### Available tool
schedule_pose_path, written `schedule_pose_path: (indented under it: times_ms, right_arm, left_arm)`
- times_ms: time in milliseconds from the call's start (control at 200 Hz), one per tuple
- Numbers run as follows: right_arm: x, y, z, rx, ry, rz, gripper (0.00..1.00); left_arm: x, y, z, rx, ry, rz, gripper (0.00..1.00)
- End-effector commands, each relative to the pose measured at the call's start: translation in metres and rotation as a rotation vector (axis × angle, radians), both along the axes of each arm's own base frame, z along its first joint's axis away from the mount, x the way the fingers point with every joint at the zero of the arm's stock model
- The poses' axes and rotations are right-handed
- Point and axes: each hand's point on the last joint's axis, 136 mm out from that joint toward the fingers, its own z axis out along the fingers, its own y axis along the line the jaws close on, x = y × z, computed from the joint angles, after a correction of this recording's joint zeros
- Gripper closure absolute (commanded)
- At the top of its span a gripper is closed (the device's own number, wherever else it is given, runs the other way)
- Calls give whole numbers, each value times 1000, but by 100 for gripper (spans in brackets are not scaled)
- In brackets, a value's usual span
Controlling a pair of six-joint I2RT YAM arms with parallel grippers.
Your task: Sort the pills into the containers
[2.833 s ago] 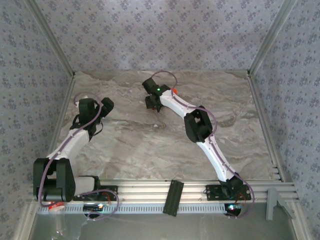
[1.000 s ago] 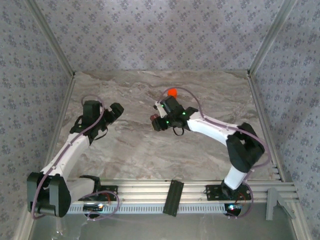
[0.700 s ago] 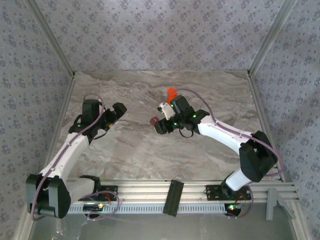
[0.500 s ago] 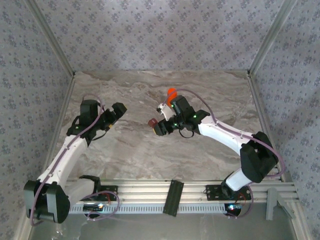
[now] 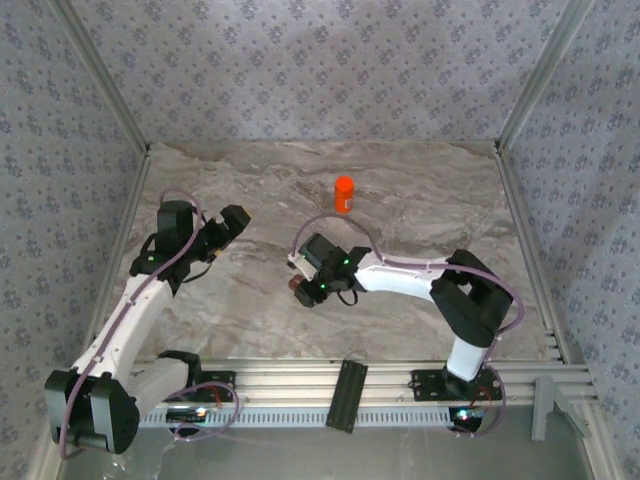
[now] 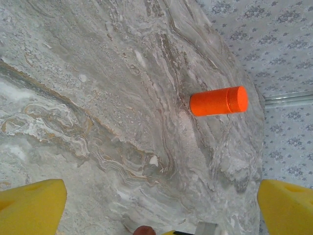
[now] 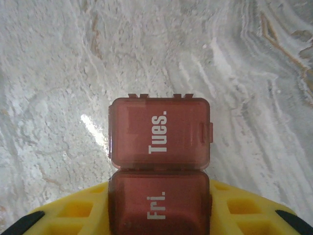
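The right gripper (image 5: 309, 287) is clamped on the containers (image 7: 160, 139): the "Fri." box sits between its fingers (image 7: 230, 196), and "Tues." juts beyond. The left gripper (image 5: 231, 221) gapes wide, well apart. Against half a second ago, the right gripper has drawn nearer its base, leaving the orange bottle (image 5: 343, 193) behind.

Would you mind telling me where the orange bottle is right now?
In the top view the orange bottle stands at the far centre of the table, beyond the right end effector and apart from it.
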Motion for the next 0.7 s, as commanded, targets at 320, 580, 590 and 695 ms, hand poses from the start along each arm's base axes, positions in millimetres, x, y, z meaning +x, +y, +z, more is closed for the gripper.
schedule_pose_path:
  times_ms: [320, 580, 590, 695]
  right_arm:
    - [4, -8, -33, -51, -33, -36, 60]
    - [-1, -16, -18, -28, 4, -52, 27]
    - [-1, -17, -17, -21, 9, -55, 26]
    - [1, -25, 2, 55, 57, -96, 16]
  left_arm:
    - [1, 3, 2, -5, -6, 33, 0]
    - [1, 3, 2, -11, -7, 37, 0]
    - [1, 3, 2, -11, -7, 36, 0]
    - [1, 3, 5, -10, -15, 35, 0]
